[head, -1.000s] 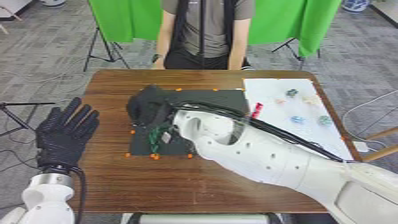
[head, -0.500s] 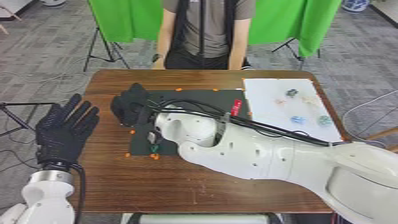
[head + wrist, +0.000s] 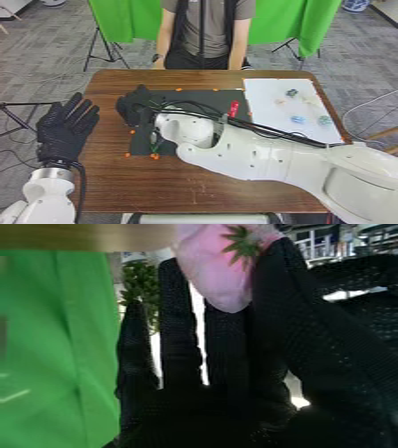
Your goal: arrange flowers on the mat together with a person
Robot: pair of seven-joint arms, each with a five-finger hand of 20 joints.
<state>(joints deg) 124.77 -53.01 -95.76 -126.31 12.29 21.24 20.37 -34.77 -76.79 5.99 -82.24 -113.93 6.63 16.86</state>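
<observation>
In the head view my right hand (image 3: 133,107) is over the left edge of the dark mat (image 3: 187,151). In the right wrist view a pink flower (image 3: 211,261) with small green leaves is at the fingertips of my right hand (image 3: 222,409), pinched between thumb and fingers. Green stems (image 3: 156,145) show on the lower left of the mat; the white right forearm hides much of its middle. My left hand (image 3: 67,131) is held raised and roughly level beside the table's left side, its palm toward the camera, with straight, spread fingers.
A white sheet (image 3: 266,90) on the right of the table (image 3: 222,197) holds several small pieces, among them a blue one (image 3: 298,120) and a dark green one (image 3: 291,93). Orange marks surround the mat. A green curtain (image 3: 58,349) stands behind.
My right hand has moved left across the mat, then slightly back to the right. Its forearm has swung along. The left hand has stayed in place.
</observation>
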